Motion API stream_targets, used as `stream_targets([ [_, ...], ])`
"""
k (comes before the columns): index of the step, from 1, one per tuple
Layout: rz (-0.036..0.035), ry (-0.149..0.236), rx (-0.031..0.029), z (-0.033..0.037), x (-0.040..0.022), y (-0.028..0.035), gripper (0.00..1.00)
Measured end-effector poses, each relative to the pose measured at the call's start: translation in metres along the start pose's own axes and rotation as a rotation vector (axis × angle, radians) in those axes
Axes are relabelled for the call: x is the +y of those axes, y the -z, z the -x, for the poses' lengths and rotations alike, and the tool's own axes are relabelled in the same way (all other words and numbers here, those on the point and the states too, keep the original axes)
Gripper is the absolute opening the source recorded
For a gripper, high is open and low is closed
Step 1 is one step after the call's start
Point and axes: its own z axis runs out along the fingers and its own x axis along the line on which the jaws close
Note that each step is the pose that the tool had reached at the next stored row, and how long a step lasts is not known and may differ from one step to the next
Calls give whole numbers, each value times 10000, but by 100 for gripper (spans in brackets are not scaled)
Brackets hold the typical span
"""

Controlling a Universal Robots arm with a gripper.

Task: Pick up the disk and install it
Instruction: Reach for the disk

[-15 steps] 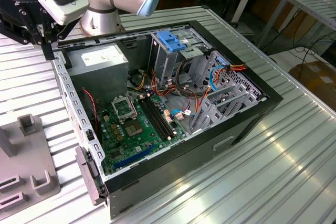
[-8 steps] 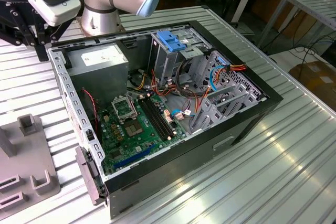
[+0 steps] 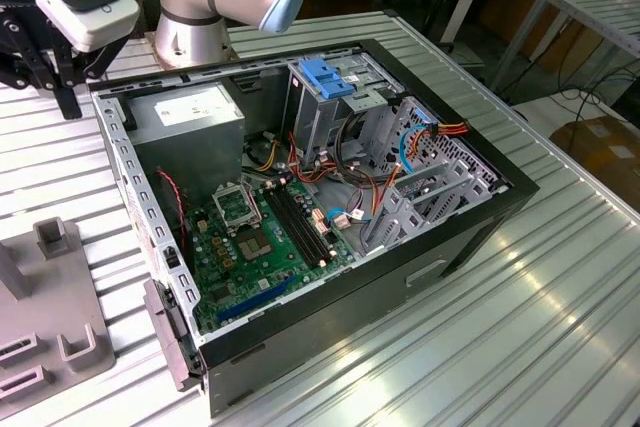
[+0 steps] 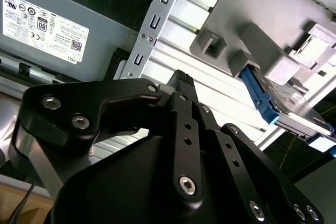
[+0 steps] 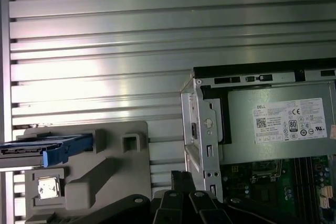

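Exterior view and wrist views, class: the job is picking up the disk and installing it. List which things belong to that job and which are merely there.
Belongs to the job:
disk, slotted in the grey holder
open computer case
drive cage with a blue latch, probably

Merely there:
power supply
motherboard
coloured cables
cardboard box

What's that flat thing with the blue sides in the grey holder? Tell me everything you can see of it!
That is the disk, a flat hard drive. Both wrist views show it edge-on: a thin slab of grey metal framed by bright blue plastic side rails. It seems to stand on its edge in a slot of the grey plastic holder, which sits on the ribbed metal table beside the computer case. Only the holder touches it; the gripper is apart from it.
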Motion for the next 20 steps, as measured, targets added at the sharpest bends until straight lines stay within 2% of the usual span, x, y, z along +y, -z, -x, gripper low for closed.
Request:
stream_targets([
  [20, 0, 0, 1, -241, -18, 7, 10],
])
